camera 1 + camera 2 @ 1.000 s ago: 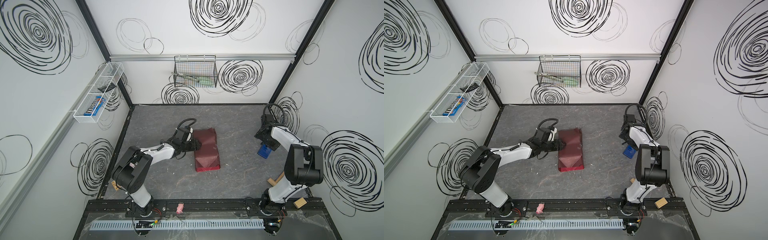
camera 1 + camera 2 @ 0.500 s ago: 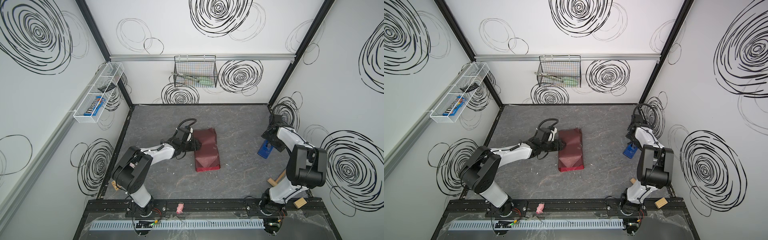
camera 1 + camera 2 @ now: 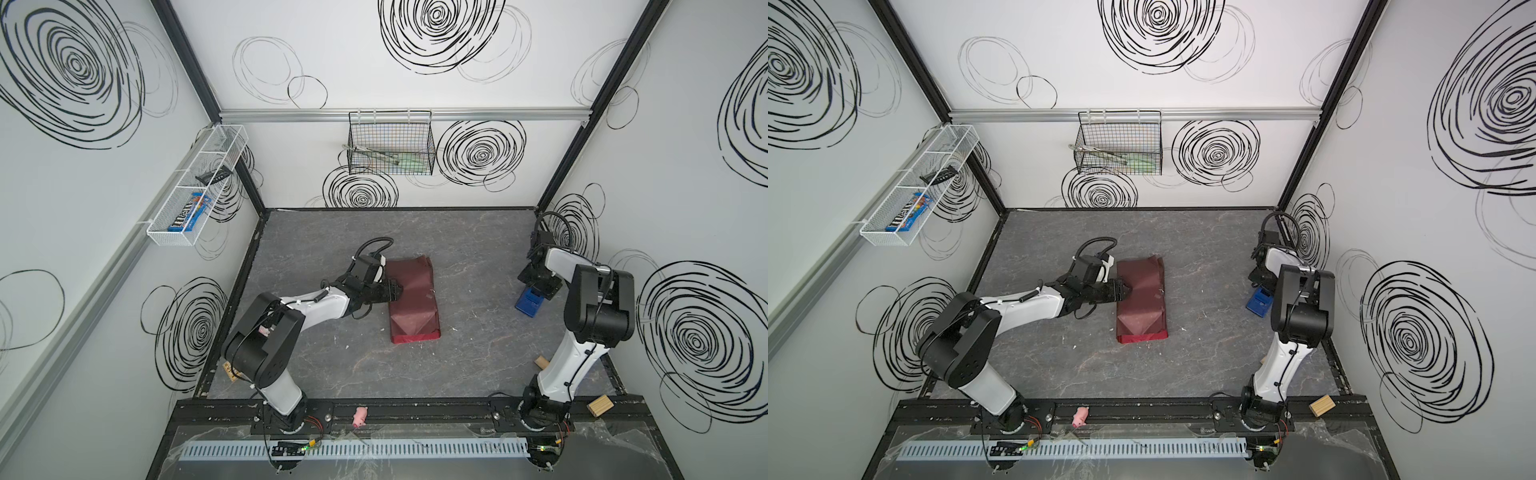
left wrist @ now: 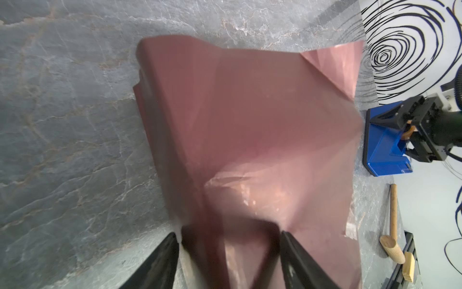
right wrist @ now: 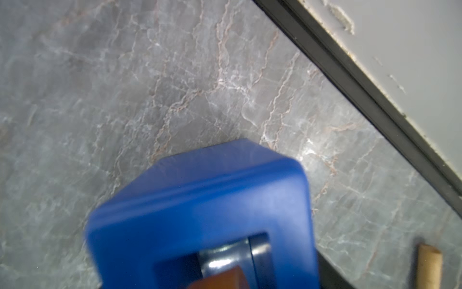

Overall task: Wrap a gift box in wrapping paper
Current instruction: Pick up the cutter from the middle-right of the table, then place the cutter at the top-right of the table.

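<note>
The red wrapping paper (image 3: pixel 411 299) (image 3: pixel 1142 299) lies folded over a boxy shape at the table's middle. The gift box itself is hidden under it. My left gripper (image 3: pixel 397 291) (image 3: pixel 1127 293) reaches in from the left. In the left wrist view its two black fingers (image 4: pixel 172 252) press either side of the paper-covered box edge, so the left gripper (image 4: pixel 230 240) is shut on it. My right gripper (image 3: pixel 536 286) (image 4: pixel 402 135) sits down over a bright-blue tape dispenser (image 3: pixel 528 302) (image 5: pixel 200 200) by the right wall. Its fingers do not show clearly.
A wooden mallet (image 4: pixel 393 225) and wooden blocks (image 3: pixel 599 405) lie near the right front corner. A pink toy (image 3: pixel 360 415) rests on the front rail. A wire basket (image 3: pixel 390 145) hangs on the back wall and a white wire shelf (image 3: pixel 195 187) on the left wall.
My right gripper has come down onto the tape dispenser and its jaws have narrowed. The left arm and the wrapped box have not moved.
</note>
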